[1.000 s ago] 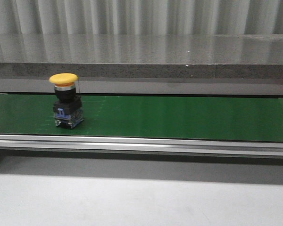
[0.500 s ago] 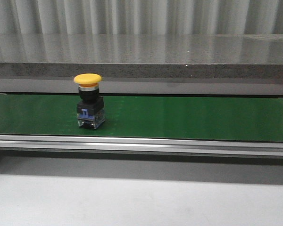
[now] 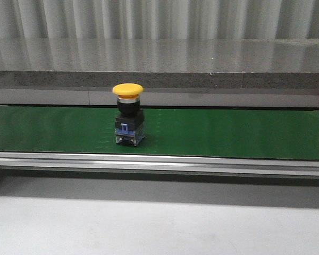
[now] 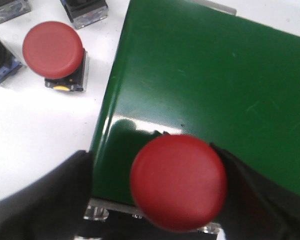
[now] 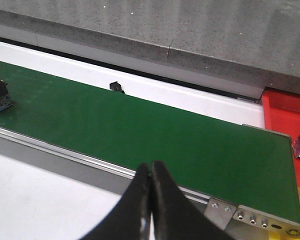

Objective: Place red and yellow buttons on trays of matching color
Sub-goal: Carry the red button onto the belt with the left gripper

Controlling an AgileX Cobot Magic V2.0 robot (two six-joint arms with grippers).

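Yellow button (image 3: 128, 113) is standing upright on the green belt (image 3: 228, 133), left of the middle in the front view, its yellow cap on top of a black body with a clear base. Nearest the camera, the pale bench (image 3: 159, 226) is lying bare, and just beyond it a silver rail (image 3: 159, 162) is running along the belt's front edge. Behind the belt a grey speckled ledge (image 3: 202, 79) is stretching across, and a ribbed pale wall (image 3: 159, 18) is closing off the room at the back.

Over the last second the yellow button has been travelling rightward along the belt, from near the left edge toward the centre.

In the left wrist view, the left claw (image 4: 155, 200) is opening around a red button (image 4: 178, 181) at the end of the belt, with another red button (image 4: 54, 51) sitting on the white surface beside it. In the right wrist view, the right claw (image 5: 150, 200) is showing its fingers pressed together, empty, above the belt's front rail, with a red tray (image 5: 288, 120) lying past the belt's end.
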